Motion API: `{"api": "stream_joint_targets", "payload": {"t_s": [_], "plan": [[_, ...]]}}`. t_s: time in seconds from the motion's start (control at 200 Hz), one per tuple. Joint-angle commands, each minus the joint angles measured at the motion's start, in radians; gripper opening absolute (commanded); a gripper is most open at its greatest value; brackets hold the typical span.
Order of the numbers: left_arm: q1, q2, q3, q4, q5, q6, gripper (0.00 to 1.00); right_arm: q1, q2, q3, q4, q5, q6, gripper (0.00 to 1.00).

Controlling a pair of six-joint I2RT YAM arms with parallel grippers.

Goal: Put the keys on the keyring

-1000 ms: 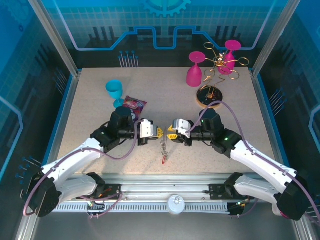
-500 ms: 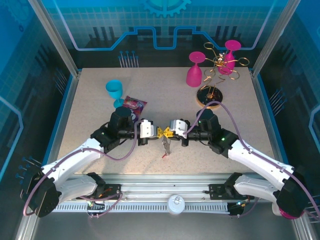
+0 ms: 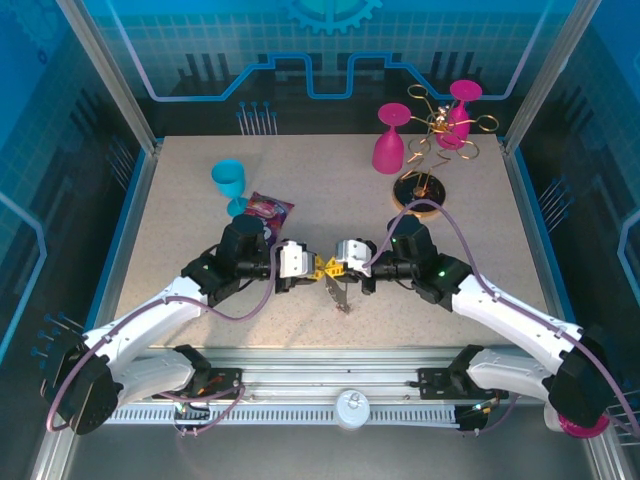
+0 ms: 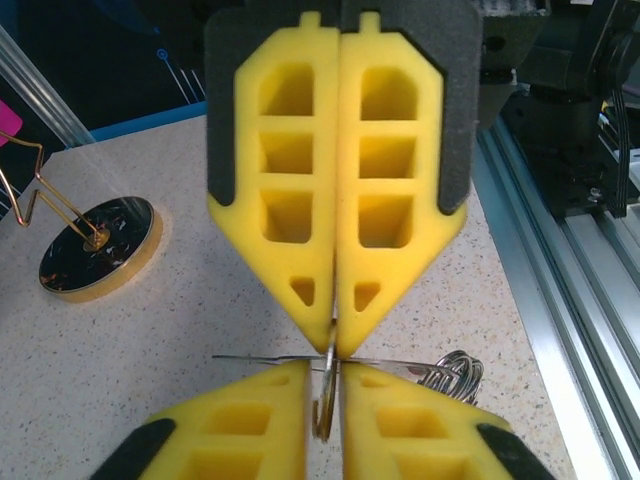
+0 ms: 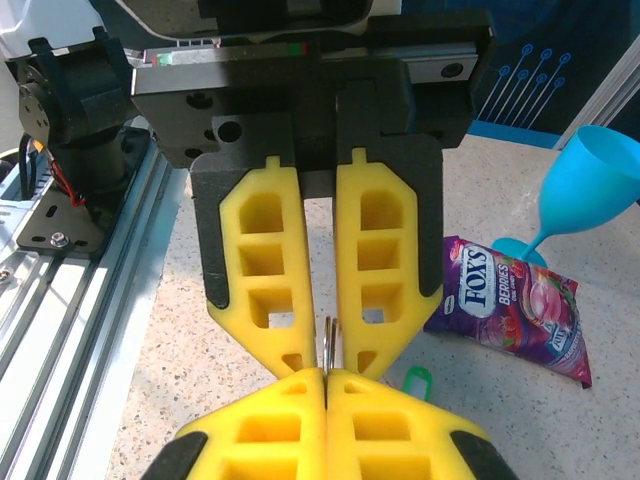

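table point(image 3: 180, 200): speckled beige, beneath the left end effector point(image 3: 319, 265)
walls point(image 3: 300, 50): translucent blue panels with circuit print, beyond it and to either side
frame point(image 3: 105, 70): aluminium posts, far corners

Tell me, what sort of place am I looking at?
Probably a robot test or demo booth: a left arm and right arm bolted to a speckled table, walls printed with blue circuit patterns, and props like a pink goblet and blue goblet.
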Motion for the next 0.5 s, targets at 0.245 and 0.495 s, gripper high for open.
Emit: {"api": "stream_joint_targets", "payload": {"t_s": [0.245, 0.495], "plan": [[-0.024, -0.028, 0.024, 0.011, 0.003, 0.039, 0.00, 0.005, -0.026, -0.004, 0.032, 0.028, 0.026, 0.23], [-0.025, -0.052, 0.082, -0.121, -0.193, -0.087, 0.00, -0.100, -0.176, -0.128, 0.082, 0.388, 0.243, 0.48]]}}
